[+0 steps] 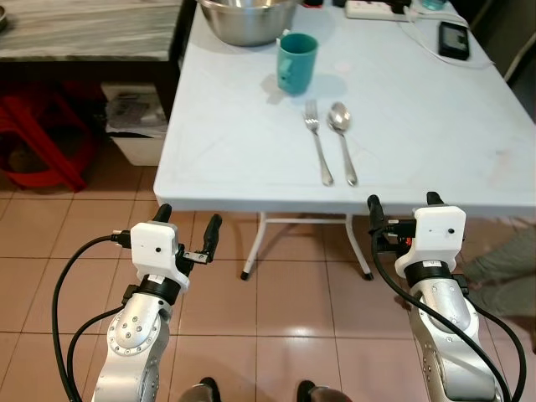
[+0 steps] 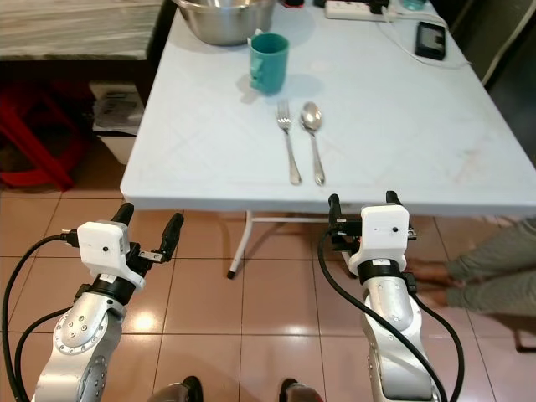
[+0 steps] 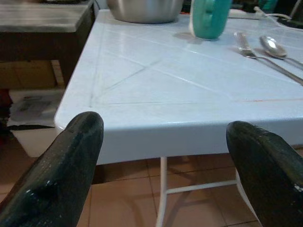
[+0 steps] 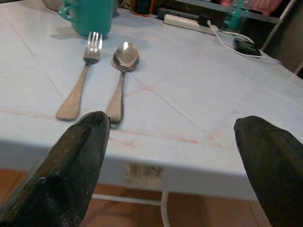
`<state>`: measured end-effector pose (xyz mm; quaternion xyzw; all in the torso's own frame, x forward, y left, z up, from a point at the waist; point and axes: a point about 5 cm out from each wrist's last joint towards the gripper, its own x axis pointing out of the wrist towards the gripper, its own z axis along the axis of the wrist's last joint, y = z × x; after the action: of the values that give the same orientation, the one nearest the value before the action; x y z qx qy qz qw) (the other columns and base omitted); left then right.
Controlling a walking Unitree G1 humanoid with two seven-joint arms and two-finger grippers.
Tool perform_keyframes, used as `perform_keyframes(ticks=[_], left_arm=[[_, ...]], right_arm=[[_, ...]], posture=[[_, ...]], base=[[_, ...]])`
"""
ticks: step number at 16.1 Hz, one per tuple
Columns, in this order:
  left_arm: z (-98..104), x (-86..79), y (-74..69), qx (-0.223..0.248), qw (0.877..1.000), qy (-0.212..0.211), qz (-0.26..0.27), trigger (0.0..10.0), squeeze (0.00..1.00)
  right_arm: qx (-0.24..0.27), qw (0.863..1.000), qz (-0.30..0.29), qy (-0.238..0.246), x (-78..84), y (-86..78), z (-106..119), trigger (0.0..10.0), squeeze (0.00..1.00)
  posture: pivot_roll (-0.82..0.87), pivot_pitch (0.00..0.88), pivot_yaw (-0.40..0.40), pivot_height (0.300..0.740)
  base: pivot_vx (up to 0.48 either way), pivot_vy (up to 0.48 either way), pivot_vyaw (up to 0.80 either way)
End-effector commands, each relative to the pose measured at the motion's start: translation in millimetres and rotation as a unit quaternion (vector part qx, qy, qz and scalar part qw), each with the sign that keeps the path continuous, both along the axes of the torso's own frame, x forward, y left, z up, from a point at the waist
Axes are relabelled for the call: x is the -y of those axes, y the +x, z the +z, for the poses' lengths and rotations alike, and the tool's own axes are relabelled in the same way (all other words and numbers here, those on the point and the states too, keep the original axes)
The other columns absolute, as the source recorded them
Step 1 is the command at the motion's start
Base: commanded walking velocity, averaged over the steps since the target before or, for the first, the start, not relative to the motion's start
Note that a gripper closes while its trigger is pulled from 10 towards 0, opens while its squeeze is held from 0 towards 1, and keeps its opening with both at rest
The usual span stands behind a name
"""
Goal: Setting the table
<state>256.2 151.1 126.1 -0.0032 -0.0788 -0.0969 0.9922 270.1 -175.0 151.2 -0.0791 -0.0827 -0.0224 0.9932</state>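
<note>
A pale blue folding surface (image 1: 419, 142) stands on a tiled floor (image 1: 293, 293) of reddish-brown squares, its white legs (image 1: 251, 251) crossing underneath. At its far edge sits a large steel bowl (image 1: 247, 18), partly cut off by the frame. Near the far right corner lie a white power strip (image 1: 368, 8) and a dark phone (image 1: 454, 39), with a white cable running between them. Left of the surface a dark counter (image 1: 84, 33) has red plastic stools (image 1: 42, 138) and a white bin (image 1: 134, 126) beneath it.

A teal mug (image 1: 296, 62) stands upright just in front of the bowl. Nearer the front edge, a fork (image 1: 317, 139) and a spoon (image 1: 342, 138) lie side by side, close together, handles pointing toward the robot, the fork on the left.

The left gripper (image 1: 186, 232) hangs slightly higher than and in front of the surface's front left corner, fingers spread wide and holding nothing. The right gripper (image 1: 404, 210) is at the front edge, slightly above the tabletop's height, to the right of the cutlery, likewise spread wide and empty. At the lower right a person's legs (image 2: 494, 260) rest on the floor.
</note>
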Motion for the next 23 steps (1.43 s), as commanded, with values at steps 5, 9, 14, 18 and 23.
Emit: perform_keyframes(ticks=[5,9,14,18,23], left_arm=[[-2.8,0.5,-4.1,-0.011,1.000,-0.002,-0.004,10.0,0.00],[-3.2,0.9,-3.9,-0.013,1.000,-0.002,-0.006,10.0,0.00],[-3.1,1.0,-3.8,-0.013,1.000,-0.001,-0.006,10.0,0.00],[-3.4,0.9,-2.9,-0.015,1.000,-0.003,-0.002,10.0,0.00],[-2.5,-0.7,-2.2,-0.013,1.000,-0.006,0.003,10.0,0.00]], right_arm=[[0.006,1.000,-0.002,-0.002,-0.5,-2.4,1.9,10.0,0.00],[0.008,1.000,0.001,-0.004,-1.8,-2.2,2.3,10.0,0.00],[0.008,1.000,0.002,-0.004,-2.8,-1.3,2.5,10.0,0.00],[0.013,1.000,0.011,-0.011,-5.8,0.7,4.7,10.0,0.00],[0.016,1.000,0.016,-0.012,-8.0,-0.1,5.6,10.0,0.00]], posture=[[-0.11,0.234,0.003,0.740],[-0.11,0.234,0.005,0.740],[-0.11,0.234,0.005,0.740],[-0.11,0.230,0.002,0.740],[-0.11,0.238,0.004,0.740]], base=[[0.376,0.000,0.00],[0.374,0.000,0.20],[0.369,0.000,0.00],[0.224,0.000,0.11],[0.000,0.000,0.48]])
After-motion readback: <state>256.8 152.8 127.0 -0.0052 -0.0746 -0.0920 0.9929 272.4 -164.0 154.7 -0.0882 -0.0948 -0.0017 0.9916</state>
